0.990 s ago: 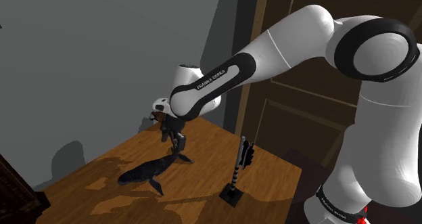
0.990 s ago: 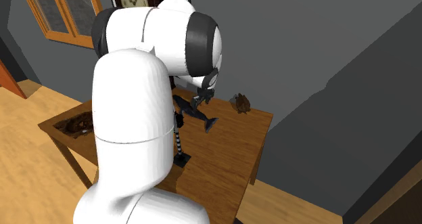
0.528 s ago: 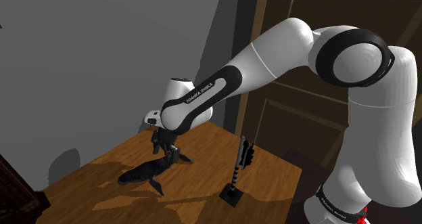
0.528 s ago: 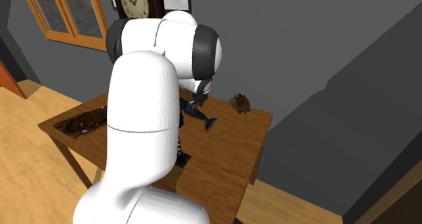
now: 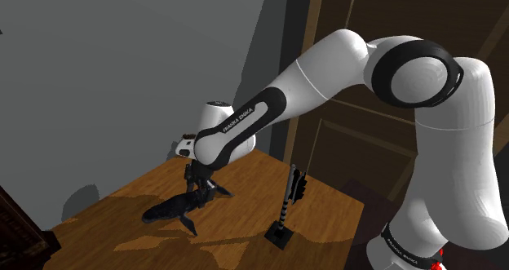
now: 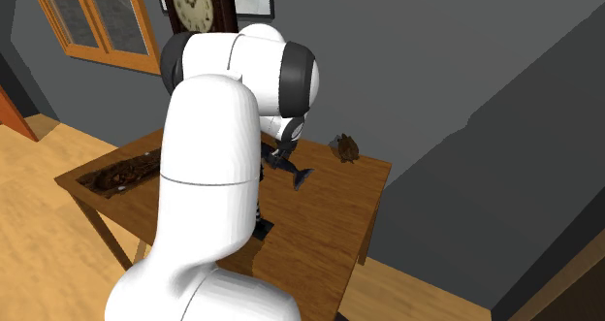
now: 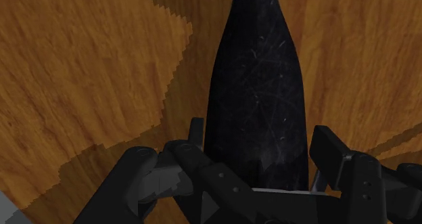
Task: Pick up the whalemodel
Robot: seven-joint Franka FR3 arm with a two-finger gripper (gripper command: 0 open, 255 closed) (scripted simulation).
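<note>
Whale model (image 5: 174, 206) lying dark on the wooden table (image 5: 253, 174).
We see the gripper (image 7: 260, 131) low over its body, black fingers (image 7: 330, 150) spread to either side, just beside it; a striped post (image 5: 287, 201) on a black base stands near.

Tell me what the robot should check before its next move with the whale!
1. Gripper low at the dark whale model: ok.
2. Whale between the open fingers: ok.
3. Whale resting on the wooden table: ok.
4. Striped-pole ornament apart from the gripper: ok.
5. Whale lifted off the table: not ok.
6. Grasp spot balanced along the body: cannot tell.
</note>
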